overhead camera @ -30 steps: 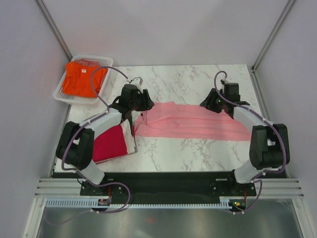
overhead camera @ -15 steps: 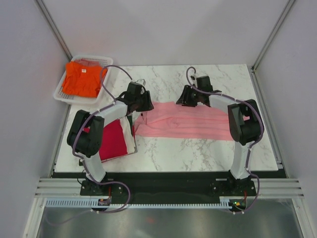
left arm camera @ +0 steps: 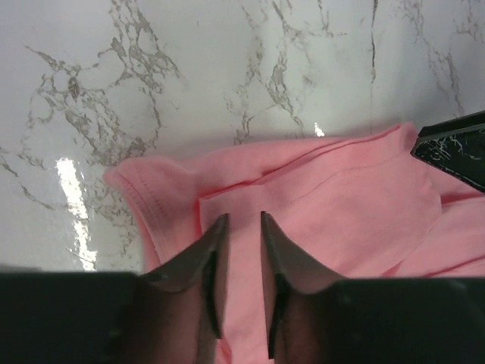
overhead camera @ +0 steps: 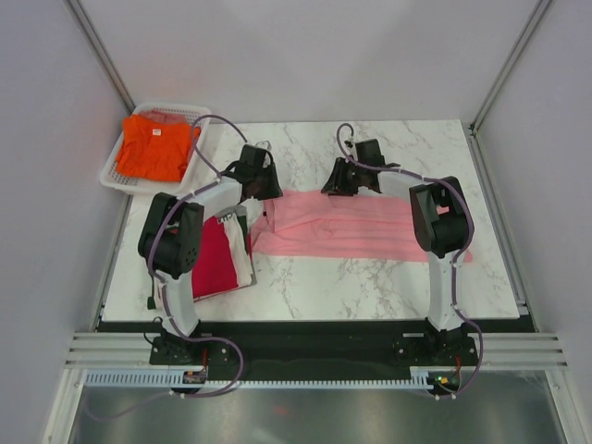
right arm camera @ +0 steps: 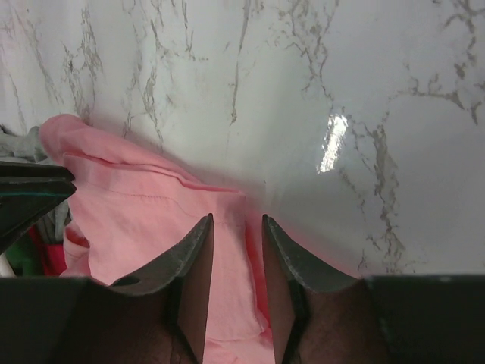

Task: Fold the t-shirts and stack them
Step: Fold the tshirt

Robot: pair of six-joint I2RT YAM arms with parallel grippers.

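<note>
While both claws hang over the far edge of the light pink t-shirt (overhead camera: pixel 370 231), nothing is lifted yet.

Left claw (left arm camera: pixel 244 220): fingers narrowly parted, tips over a folded-back flap near the shirt's left end. Cloth lies flat beneath, none pinched that I can see.

Right claw (right arm camera: pixel 237 220): likewise narrowly parted, tips right at the far hem toward the middle of the shirt. No cloth is gathered between them.

Risks, as I judge them:
- With the gap so slim, either claw may close on only the top layer, so the fold drags open rather than carrying over.
- Right claw sits at the very hem; it may nip bare worktop (overhead camera: pixel 324 277) and miss the cloth.
- Uneven pull between the two would skew the fold line.
- Left claw works close to the crimson t-shirt (overhead camera: pixel 211 264), folded at near left; a careless sweep could ruffle it.

Look of the light pink t-shirt: a long band across mid-worktop, left to right, soft, creased lengthwise, edges wavy. The orange t-shirt (overhead camera: pixel 153 148) lies in the white basket (overhead camera: pixel 139 187), far left.
</note>
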